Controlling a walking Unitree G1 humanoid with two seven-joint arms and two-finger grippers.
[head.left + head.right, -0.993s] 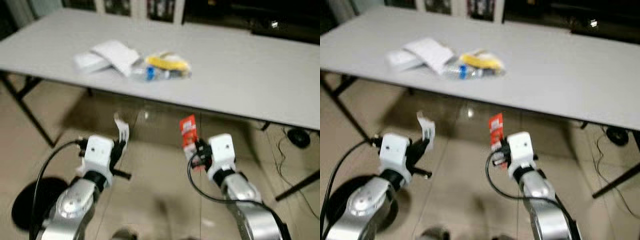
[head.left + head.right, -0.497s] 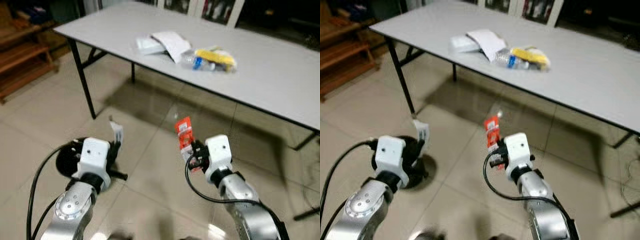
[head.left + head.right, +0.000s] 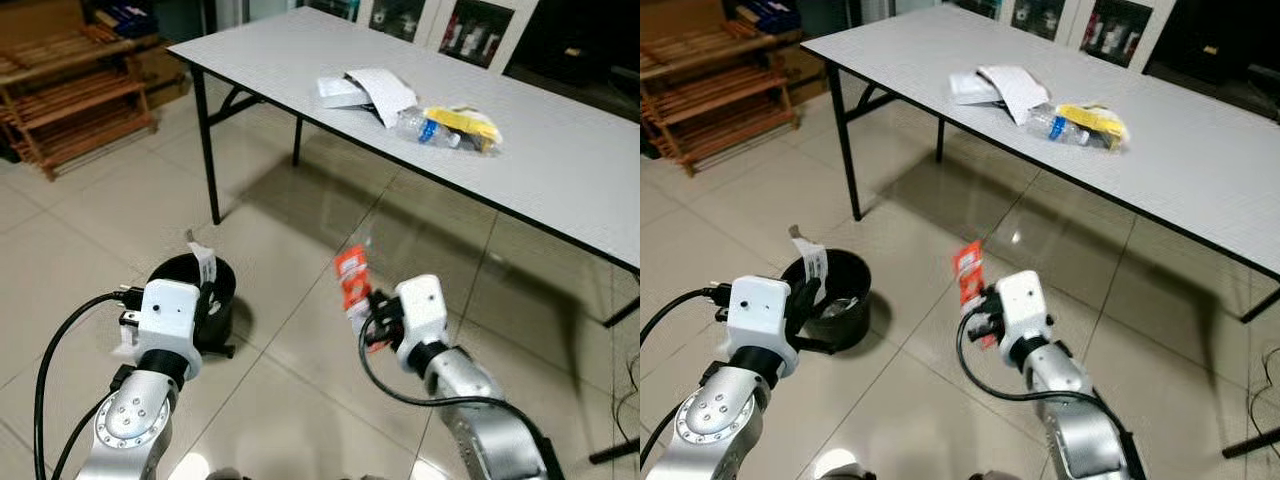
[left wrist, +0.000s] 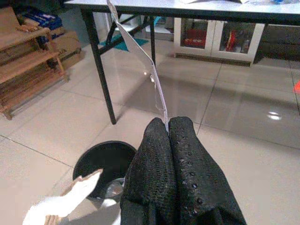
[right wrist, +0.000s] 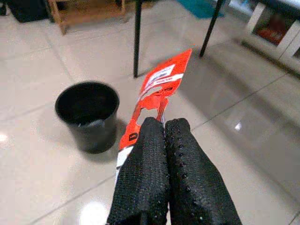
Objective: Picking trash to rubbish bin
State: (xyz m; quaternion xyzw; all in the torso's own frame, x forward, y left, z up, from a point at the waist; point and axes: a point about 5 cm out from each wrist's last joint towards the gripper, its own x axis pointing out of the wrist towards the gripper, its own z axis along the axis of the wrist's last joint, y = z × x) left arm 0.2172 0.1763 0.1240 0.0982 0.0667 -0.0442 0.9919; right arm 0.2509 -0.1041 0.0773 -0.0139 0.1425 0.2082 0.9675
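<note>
Left gripper [image 4: 168, 129] has its fingers pinched shut on a white paper scrap [image 4: 136, 51], standing upright, with the black rubbish bin [image 3: 835, 297] just ahead at about 12 o'clock, so this arm is nearer. Right gripper [image 5: 164, 126] clamps a red wrapper [image 5: 159, 89], long axis pointing up and away; the bin lies well off at its 10 o'clock. More trash [image 3: 420, 105] sits on the tabletop [image 3: 560, 160]; bin contents probably paper, hard to tell.
</note>
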